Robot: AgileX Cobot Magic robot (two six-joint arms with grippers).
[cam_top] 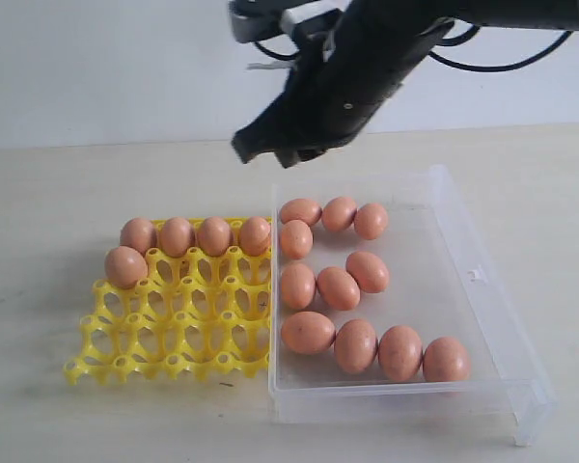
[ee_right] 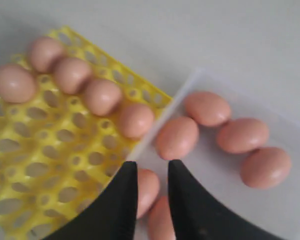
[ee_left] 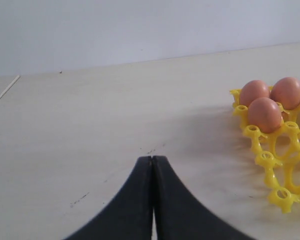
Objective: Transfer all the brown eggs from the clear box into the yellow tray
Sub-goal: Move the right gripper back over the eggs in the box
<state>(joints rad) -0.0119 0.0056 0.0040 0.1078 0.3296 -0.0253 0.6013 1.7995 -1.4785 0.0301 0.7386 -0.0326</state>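
Five brown eggs (cam_top: 176, 236) in yellow tray (cam_top: 174, 338), eleven in clear box (cam_top: 434, 260).

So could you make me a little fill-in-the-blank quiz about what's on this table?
1. The yellow tray holds ___ brown eggs.
2. The clear box holds ___ of them.
3. The left gripper, high over the bare table, has its jaws ___.
4. The right gripper hangs above the eggs, holding ___.

Missing words: five; eleven; shut; nothing.
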